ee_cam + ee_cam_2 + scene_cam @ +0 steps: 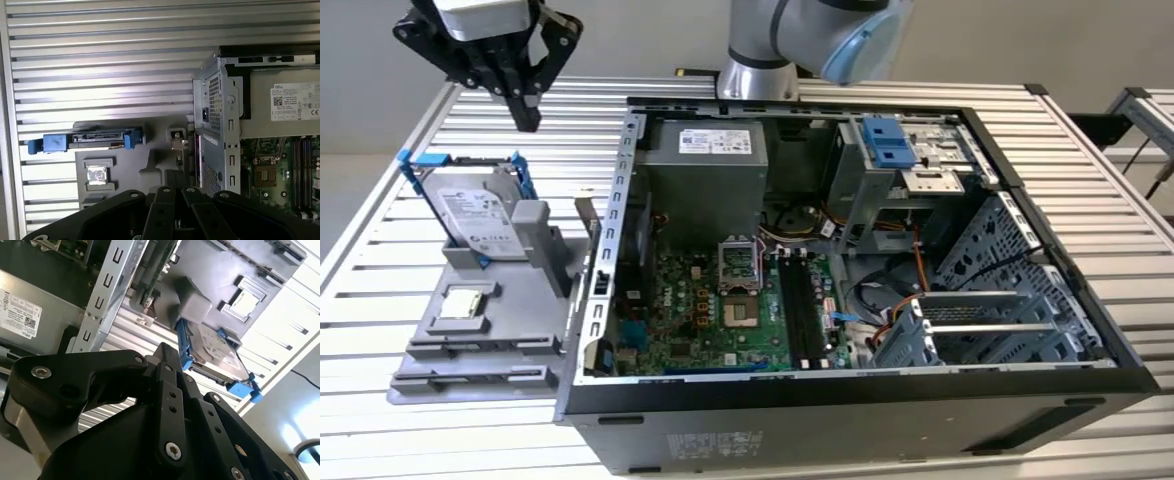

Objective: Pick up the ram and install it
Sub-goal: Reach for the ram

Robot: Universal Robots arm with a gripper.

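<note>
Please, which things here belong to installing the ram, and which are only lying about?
Belong to the job: pincer; ram stick standing at the grey stand's edge; black memory sockets.

Only lying about: hard drive with blue rails; square chip; power supply.

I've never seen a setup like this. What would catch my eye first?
The big open computer case takes up the middle of the slatted metal table, its green motherboard laid bare. On the exterior view's left, a grey tray props up a silver hard drive with blue rails. Above that tray hangs the robot's black gripper, holding nothing.
</note>
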